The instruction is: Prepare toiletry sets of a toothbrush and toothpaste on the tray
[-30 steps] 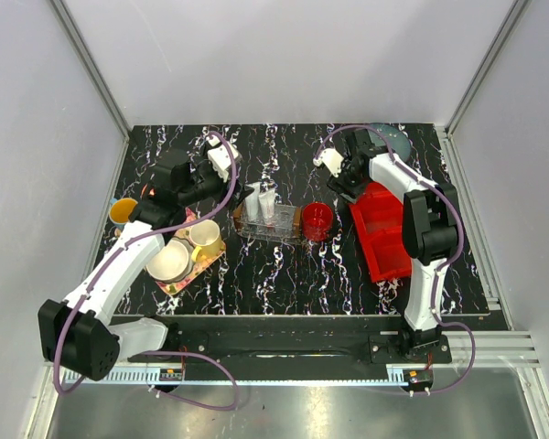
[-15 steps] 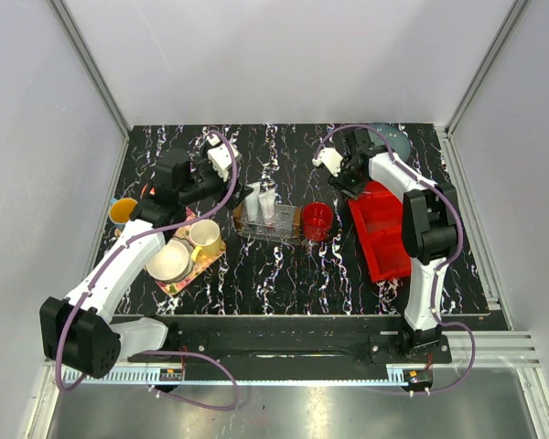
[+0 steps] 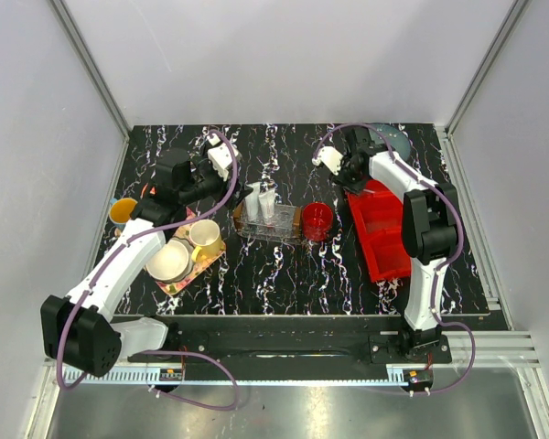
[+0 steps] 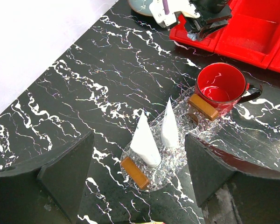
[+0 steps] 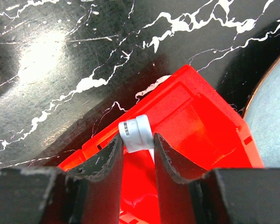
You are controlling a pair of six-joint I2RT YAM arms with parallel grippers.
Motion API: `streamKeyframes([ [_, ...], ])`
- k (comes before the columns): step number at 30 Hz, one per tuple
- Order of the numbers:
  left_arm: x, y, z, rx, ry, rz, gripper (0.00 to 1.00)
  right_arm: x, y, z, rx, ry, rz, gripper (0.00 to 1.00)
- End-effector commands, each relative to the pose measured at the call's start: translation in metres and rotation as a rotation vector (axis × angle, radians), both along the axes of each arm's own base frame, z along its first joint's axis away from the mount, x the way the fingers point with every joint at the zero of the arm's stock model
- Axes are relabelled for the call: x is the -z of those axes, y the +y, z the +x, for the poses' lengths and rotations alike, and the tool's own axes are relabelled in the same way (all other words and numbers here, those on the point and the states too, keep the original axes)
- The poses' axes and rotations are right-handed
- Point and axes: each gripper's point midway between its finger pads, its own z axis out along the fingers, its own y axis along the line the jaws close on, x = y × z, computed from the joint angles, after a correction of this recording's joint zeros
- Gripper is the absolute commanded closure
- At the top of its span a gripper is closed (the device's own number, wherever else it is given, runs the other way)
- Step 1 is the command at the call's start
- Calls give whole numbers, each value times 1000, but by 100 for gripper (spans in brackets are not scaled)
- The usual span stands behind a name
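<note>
Red plastic is all around our right gripper. It sits in the far corner of the bin and pinches the pale end of the toothbrush from both sides. We see that end and part of its thin shaft, which sticks out over the bin. The tray lies to the left, past the cup, with the toothpaste standing in it. Our left gripper hangs spread wide above the tray.
</note>
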Motion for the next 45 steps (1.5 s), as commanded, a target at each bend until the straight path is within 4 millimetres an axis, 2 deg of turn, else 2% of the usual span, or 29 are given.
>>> streamKeyframes([
  [1, -11, 1, 5, -3, -39, -11, 17, -47, 3, 18, -3, -120, 26, 68],
  [10, -13, 0, 6, 1, -39, -14, 17, -76, 9, 15, 6, -153, 76, 69],
  [15, -21, -1, 7, 2, -45, -31, 17, -103, 15, 11, 26, -179, 137, 70],
  [25, -42, -9, 5, 25, -44, -94, 17, -172, 29, -7, 68, -253, 305, 72],
  [31, -58, -16, 4, 48, -34, -149, 17, -235, 43, -24, 71, -324, 459, 74],
  [36, -76, -26, 1, 86, -12, -219, 18, -296, 61, -48, 39, -355, 629, 74],
  [40, -93, -41, -7, 165, 46, -314, 21, -336, 81, -79, -28, -326, 785, 74],
  [41, -93, -44, -10, 180, 69, -328, 21, -343, 89, -90, -61, -288, 840, 74],
  [43, -108, -53, -16, 234, 67, -380, 22, -358, 99, -109, -124, -257, 914, 75],
  [45, -117, -59, -19, 268, 73, -409, 22, -364, 105, -120, -137, -213, 972, 75],
])
